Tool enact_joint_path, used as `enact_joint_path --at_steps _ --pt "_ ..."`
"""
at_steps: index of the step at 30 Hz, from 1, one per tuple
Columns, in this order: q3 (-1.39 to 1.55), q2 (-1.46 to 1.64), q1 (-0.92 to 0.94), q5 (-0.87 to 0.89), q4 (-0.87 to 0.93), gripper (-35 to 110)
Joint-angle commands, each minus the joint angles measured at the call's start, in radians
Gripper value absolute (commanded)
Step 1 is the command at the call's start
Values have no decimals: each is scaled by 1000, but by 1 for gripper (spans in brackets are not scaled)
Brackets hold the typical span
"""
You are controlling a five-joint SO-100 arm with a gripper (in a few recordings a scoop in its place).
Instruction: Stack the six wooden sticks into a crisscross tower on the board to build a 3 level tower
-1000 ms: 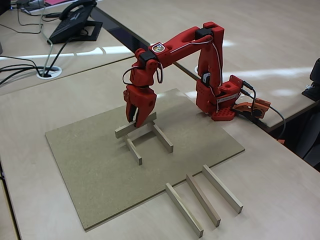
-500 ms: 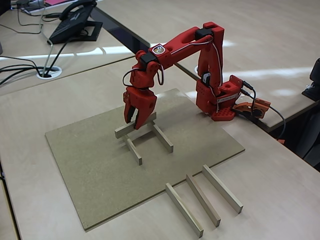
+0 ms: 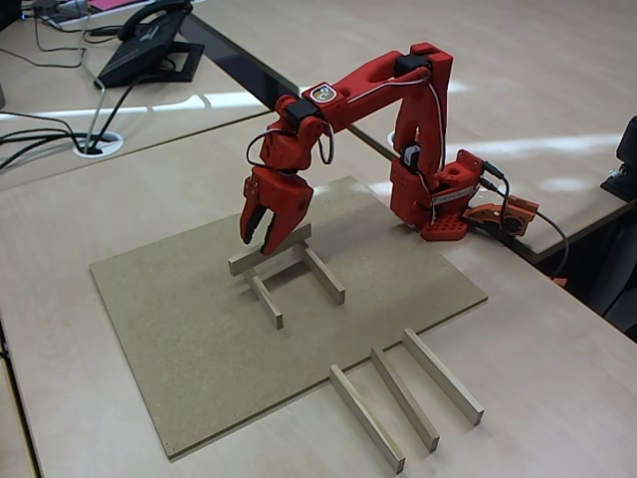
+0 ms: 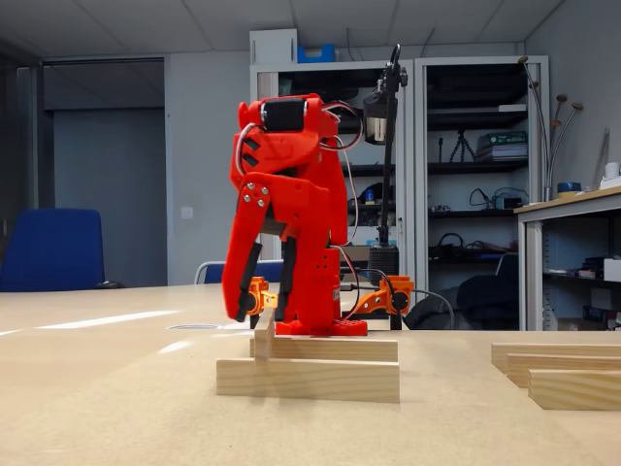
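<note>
Your gripper (image 3: 258,235) hangs at the far end of the tower (image 3: 287,271), and its fingers stand slightly apart with nothing between them. On the board (image 3: 179,339) lie two parallel base sticks (image 3: 267,301), and one cross stick (image 3: 269,250) rests over their far ends. That makes three of the six placed, so I judge the second level half built. The three spare sticks (image 3: 403,396) lie side by side on the surface (image 3: 557,378), just off the board's near right edge in the high fixed view.

The step in hand looks like going for the fourth stick. Lift the fingers clear before you swing, since the cross stick sits right by the fingertips and a sideways brush would skew it. In the low fixed view the gripper (image 4: 243,309) shows no clear gap above the tower (image 4: 309,367), so you need to rise first.

At the spares, take the stick nearest the arm, grip it near its middle so it hangs level, and keep your fingers square across its width. Its neighbours lie near, so come straight down on it. Then set it across the near ends of the base sticks, parallel to the cross stick, and open only once it rests on both.
</note>
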Motion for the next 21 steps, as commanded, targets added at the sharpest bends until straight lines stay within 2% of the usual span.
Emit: enact_joint_path --at_steps 1,6,12,16,21 --pt "5 83 -18 6 -8 16" --pt "-32 132 -124 -28 20 15" --pt "-64 173 -374 -54 63 11" --pt "-114 130 -560 -40 103 10" --pt "-285 2 -738 -150 173 8"
